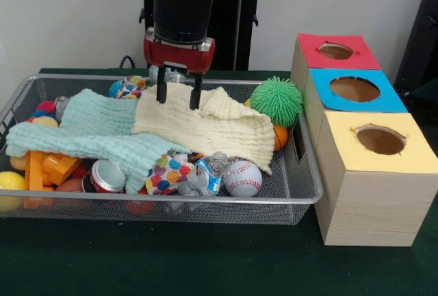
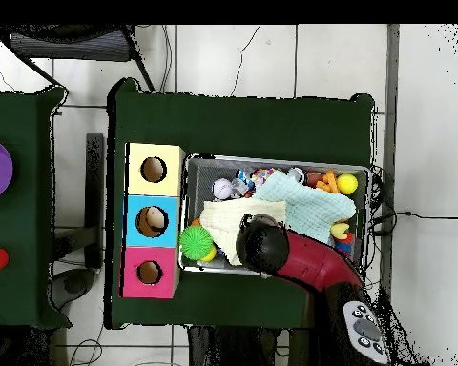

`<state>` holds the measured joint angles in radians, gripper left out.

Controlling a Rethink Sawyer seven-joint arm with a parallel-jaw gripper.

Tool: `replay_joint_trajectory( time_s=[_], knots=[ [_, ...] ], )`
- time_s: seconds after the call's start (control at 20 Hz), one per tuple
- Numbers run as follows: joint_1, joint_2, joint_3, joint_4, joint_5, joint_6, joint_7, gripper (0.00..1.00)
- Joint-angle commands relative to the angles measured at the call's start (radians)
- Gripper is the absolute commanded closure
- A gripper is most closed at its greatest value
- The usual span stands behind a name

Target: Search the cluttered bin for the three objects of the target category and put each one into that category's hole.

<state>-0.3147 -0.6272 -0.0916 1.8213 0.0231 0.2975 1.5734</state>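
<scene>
**End effector poised over cream cloth in cluttered bin**

End effector [image 1: 178, 96] is seen at the far middle of the wire bin [image 1: 301, 200], its two dark fingers [image 1: 162, 89] spread apart and empty, with their tips at the far edge of the cream cloth [image 1: 212, 126]. Whether the tips touch the cloth cannot be told. A mint cloth [image 1: 89, 132] is spread to the left of the cream one, and the two overlap near the middle of the bin.

Which category is the target cannot be told. Several balls are visible: a green spiky ball [image 1: 277, 100] lies at the far right of the bin, to the right of the end effector; a baseball [image 1: 242, 178] rests at the near right, well nearer than the fingers; an orange ball [image 1: 280, 137] is partly hidden at the right edge of the cream cloth; a patterned ball [image 1: 127, 87] sits just left of the end effector at the far side. A drinks can [image 1: 105, 176] stands tilted at the near left, beside orange plastic pieces [image 1: 51, 169].

Three boxes stand on the green bench [image 1: 171, 258] right of the bin, each with a round hole: a yellow-topped box [image 1: 376, 173] nearest, a blue-topped box [image 1: 356, 91] behind it, and a red-topped box [image 1: 335, 51] farthest.
</scene>
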Motion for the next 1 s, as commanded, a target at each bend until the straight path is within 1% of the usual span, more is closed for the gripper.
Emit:
replay_joint_trajectory(
  time_s=[0.05,0.15,0.2,0.4,0.5,0.55,0.6,0.75,0.85,1.0],
  knots=[
    [-0.012,0.079,0.101,-0.106,0.055,-0.082,0.186,0.0],
    [0.003,0.101,0.084,-0.134,0.039,-0.137,0.185,0.0],
    [0.02,0.114,0.063,-0.155,0.039,-0.145,0.19,0.0],
    [0.053,0.167,0.022,-0.208,0.036,-0.148,0.189,0.0],
    [0.078,0.185,-0.016,-0.221,0.029,-0.146,0.189,0.0],
    [0.115,0.191,-0.071,-0.242,0.024,-0.117,0.189,0.0],
    [0.138,0.191,-0.103,-0.244,0.019,-0.094,0.19,0.0],
    [0.16,0.178,-0.16,-0.237,0.005,-0.089,0.183,0.0],
    [0.164,0.181,-0.182,-0.236,0.002,-0.091,0.178,0.0],
    [0.204,0.202,-0.247,-0.268,0.002,-0.029,0.172,0.0]
  ],
)
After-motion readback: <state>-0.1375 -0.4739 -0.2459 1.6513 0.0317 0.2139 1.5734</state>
